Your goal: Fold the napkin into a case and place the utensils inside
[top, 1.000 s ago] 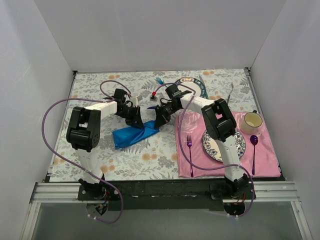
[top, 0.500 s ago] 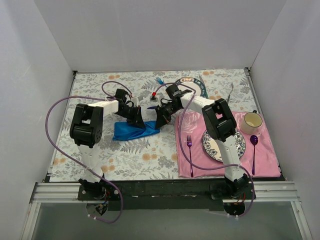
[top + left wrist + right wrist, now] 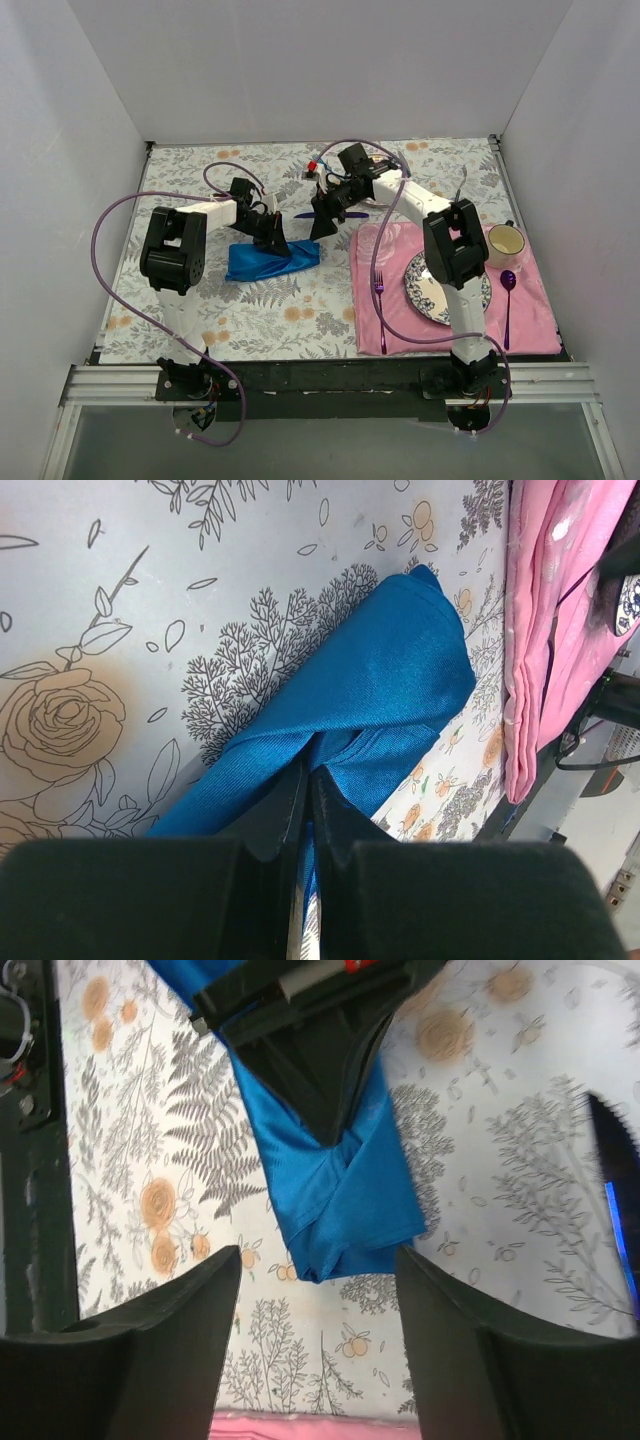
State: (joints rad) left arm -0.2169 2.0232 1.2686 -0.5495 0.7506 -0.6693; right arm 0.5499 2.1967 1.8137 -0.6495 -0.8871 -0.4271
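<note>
floral-printed cloth covers the table (image 3: 280, 320), and the pink placemat (image 3: 535, 320) sits on its right side with the plate and cup on it. none of that concerns you yet.

your work is the blue napkin (image 3: 265, 262), which lies left of centre on the floral cloth, well apart from the placemat. it is already gathered into a narrow, longish bundle. the wrist views show soft overlapping layers and a rumpled end, not a flat, crisp pouch, so i judge the case roughly formed but not tidy.

your left gripper (image 3: 308, 780) is pressed together on a fold near the middle of the napkin, pinning it to the table. your right gripper (image 3: 318, 1260) hangs above the napkin's right end with its fingers spread wide and nothing between them.

just behind the napkin, a slim dark knife (image 3: 303, 215) lies flat on the cloth, partly under the right arm, and it also shows at the edge of the right wrist view. the light-blue fork i cannot pick out for certain.

no utensil shows inside the cloth. so what is left, as i read it: open a mouth in the case, then slide in the knife and the fork.
</note>
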